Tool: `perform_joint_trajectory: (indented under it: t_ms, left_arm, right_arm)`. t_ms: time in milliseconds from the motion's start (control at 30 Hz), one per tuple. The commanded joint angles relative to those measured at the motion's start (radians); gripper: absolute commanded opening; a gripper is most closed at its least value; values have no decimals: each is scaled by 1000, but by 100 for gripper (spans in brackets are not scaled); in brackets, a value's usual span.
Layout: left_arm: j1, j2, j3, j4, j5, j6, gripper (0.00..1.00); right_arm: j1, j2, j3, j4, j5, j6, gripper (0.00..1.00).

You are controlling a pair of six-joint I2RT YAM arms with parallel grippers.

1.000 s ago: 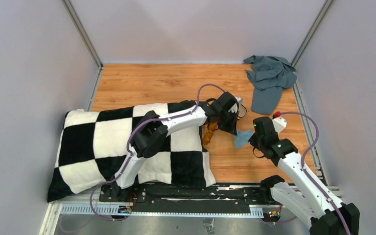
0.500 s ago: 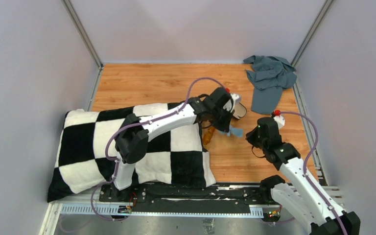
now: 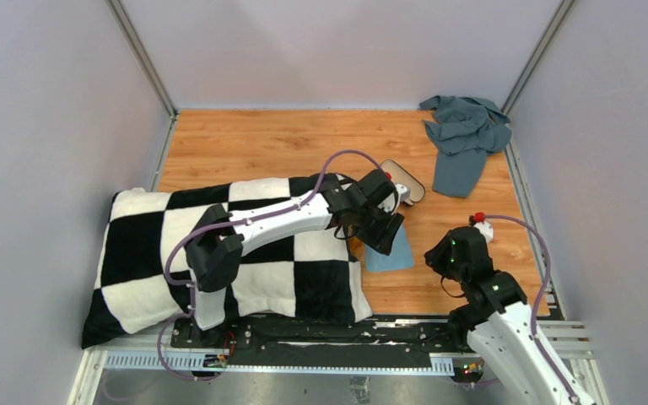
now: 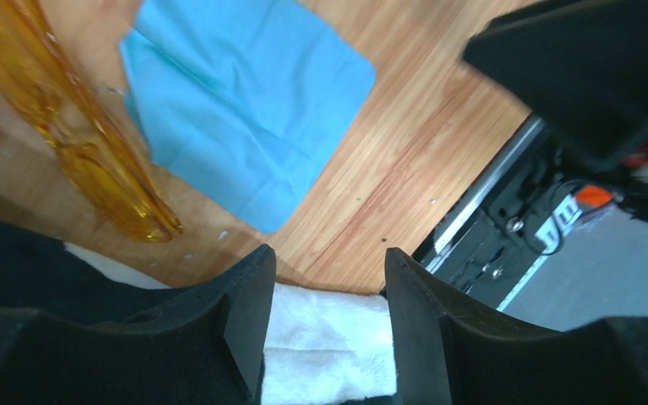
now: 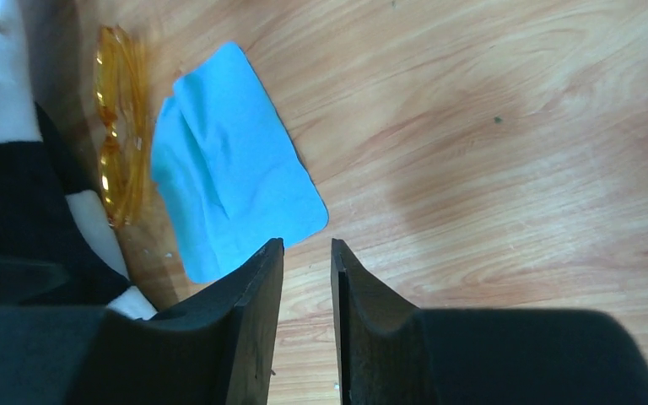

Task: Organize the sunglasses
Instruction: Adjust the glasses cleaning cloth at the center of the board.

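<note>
Blue cloth near left end effector [image 4: 325, 257], released, right end effector [image 5: 306, 249] parted, empty

Right gripper [image 5: 304, 253] low in frame, black, tips a narrow slit apart with only bare wood showing through; nothing clamped. Beneath and all to the right of the tips, wooden table [image 5: 489, 126], pale grain, a few small specks. Just up and left of the left fingertip, a light-blue cloth [image 5: 228, 169], lying flat, creased along its length, nearest rounded corner close beside that tip but not touching it. Beyond the cloth's far side, further left, amber sunglasses [image 5: 116, 126], folded, lying lengthwise along the cloth's edge; touching or not, cannot tell. Furthest left, a black-and-white blanket [image 5: 0, 67], running out of frame.
</note>
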Motion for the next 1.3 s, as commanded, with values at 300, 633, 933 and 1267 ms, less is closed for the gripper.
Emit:
perform_joint_trajectory:
  t_ms: [300, 633, 933, 1267]
  left_arm:
    - [43, -174, -73, 146, -103, -160, 53]
    - [45, -155, -102, 169, -79, -180, 53]
    - [46, -151, -113, 168, -78, -167, 54]
    - [46, -120, -100, 171, -50, -149, 54]
  right_arm:
    - [-2, 536, 30, 276, -290, -261, 36]
    - [1, 633, 11, 363, -240, -231, 35]
    - [1, 587, -5, 348, -182, -197, 0]
    - [2, 317, -45, 75, -15, -122, 0]
